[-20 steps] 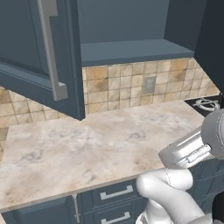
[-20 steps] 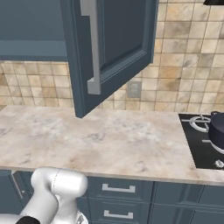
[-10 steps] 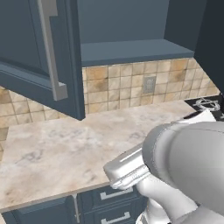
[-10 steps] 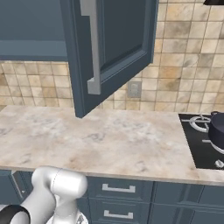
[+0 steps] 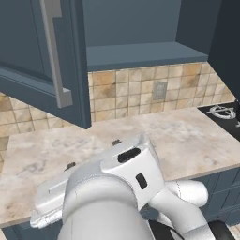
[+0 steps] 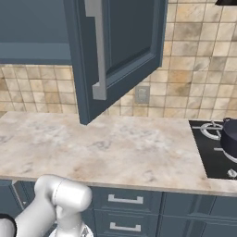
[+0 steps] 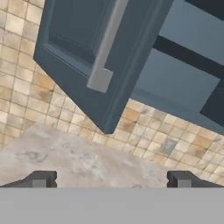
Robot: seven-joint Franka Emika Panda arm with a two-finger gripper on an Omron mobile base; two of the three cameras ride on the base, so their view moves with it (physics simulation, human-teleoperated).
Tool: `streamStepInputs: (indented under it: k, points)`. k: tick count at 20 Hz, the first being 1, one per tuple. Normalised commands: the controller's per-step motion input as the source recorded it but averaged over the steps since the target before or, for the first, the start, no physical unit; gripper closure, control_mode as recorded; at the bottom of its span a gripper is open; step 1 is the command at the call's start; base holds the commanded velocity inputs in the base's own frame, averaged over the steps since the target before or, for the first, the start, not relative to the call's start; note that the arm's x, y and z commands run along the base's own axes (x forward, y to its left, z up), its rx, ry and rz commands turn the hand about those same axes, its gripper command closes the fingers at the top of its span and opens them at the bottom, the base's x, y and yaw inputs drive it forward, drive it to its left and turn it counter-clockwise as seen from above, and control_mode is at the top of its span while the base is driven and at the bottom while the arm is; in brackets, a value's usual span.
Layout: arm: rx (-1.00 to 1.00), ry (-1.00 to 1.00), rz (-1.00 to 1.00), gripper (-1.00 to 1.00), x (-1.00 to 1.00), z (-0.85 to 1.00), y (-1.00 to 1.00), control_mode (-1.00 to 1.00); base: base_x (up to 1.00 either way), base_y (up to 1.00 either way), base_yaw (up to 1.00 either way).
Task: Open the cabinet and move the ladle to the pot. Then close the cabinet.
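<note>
The cabinet (image 5: 140, 55) hangs above the counter with its left door (image 5: 33, 56) swung wide open; the silver bar handle (image 5: 56, 51) faces the room. The right door shows in the right base view and the left door (image 7: 87, 48) in the hand view. I look up at the cabinet's shelf from below, so the ladle is hidden. At the far right the dark pot (image 6: 230, 139) sits on the stove. My gripper (image 7: 111, 180) is open and holds nothing, high over the counter, pointing at the door; the gripper (image 5: 93, 153) sits in front of my arm.
A marble counter (image 6: 115, 148) runs under the cabinet, backed by tan tiles with a wall outlet (image 6: 142, 94). A black cooktop (image 6: 210, 150) lies at the right end. Drawers with horizontal handles (image 6: 122, 200) are below the counter edge.
My arm has swung from the right side to the lower middle of the left base view, bringing the hand leftward over the counter. The door and pot have not moved.
</note>
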Motion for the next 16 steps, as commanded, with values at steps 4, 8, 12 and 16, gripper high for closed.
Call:
streamStepInputs:
  k: [4, 8, 12, 16]
  points:
    - [0.0, -0.25, -0.04, -1.0, 0.86, 0.0, 0.57, -1.0, 0.0, 0.0, 0.0]
    - [0.0, -0.22, -0.06, -1.0, 1.0, 0.0, 0.3, -1.0, 0.0, 0.0, 0.0]
    - [0.0, -0.23, -0.07, -1.0, 1.0, 0.0, 0.01, -1.0, 0.0, 0.0, 0.0]
    - [0.0, -0.2, -0.07, -1.0, 1.0, 0.0, 0.0, -1.0, 0.0, 0.0, 0.0]
